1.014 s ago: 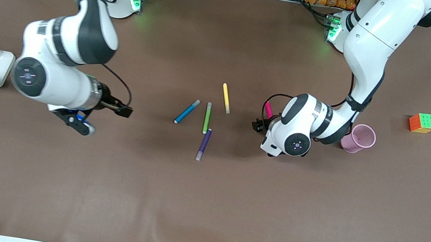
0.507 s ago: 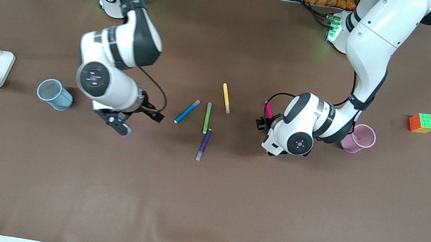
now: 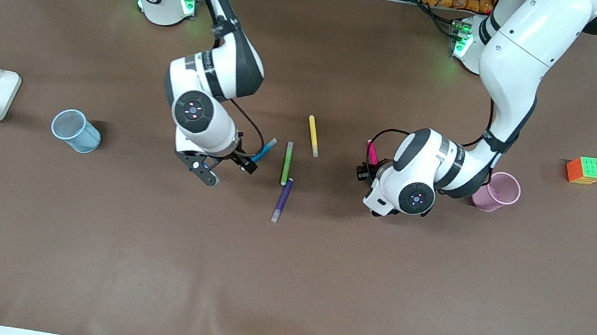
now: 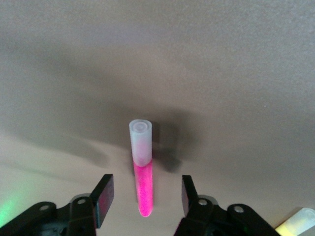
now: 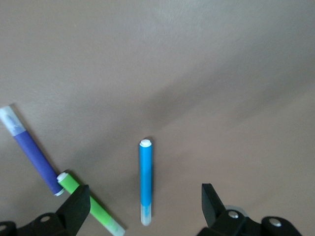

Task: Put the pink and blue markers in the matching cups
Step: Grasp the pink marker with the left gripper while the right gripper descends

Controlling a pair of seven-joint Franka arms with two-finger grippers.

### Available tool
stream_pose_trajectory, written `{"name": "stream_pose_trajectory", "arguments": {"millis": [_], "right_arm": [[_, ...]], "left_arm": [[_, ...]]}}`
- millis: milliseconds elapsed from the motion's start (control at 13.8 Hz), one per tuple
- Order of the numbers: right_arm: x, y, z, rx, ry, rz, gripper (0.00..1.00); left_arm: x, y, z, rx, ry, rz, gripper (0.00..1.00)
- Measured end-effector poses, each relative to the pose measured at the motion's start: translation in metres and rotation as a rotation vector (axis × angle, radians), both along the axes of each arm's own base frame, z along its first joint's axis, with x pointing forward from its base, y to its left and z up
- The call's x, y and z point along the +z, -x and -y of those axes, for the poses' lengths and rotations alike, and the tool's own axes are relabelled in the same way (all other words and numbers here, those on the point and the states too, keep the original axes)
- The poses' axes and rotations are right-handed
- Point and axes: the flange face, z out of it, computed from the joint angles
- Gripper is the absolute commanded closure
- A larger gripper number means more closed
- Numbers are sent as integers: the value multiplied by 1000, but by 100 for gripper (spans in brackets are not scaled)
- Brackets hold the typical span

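Left gripper (image 4: 143, 194) straddling pink marker (image 4: 141, 169), jaws parted, not yet gripping; marker lying beside pink cup (image 3: 496, 191) (toward table's middle). Right gripper (image 5: 142, 204) hanging wide open over blue marker (image 5: 145, 182). Advice: centring on barrels, descending before squeezing.

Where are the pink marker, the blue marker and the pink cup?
pink marker (image 4: 143, 189): left wrist view, on its pink barrel.
blue marker (image 5: 145, 177): right wrist view, mid-barrel.
pink cup (image 3: 502, 198): front view, on its rim.
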Motion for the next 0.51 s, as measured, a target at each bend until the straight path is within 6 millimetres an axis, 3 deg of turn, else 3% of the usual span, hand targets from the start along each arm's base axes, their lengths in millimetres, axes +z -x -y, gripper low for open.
{"name": "stream_pose_trajectory", "arguments": {"millis": [290,507], "right_arm": [[-42,9,-13,6,21,13,0],[-61,16,-20,21,37,3,3]], "left_arm": [[-1,0,0,2,1,6,46],[-3,1,-1,3,0,5,47]]}}
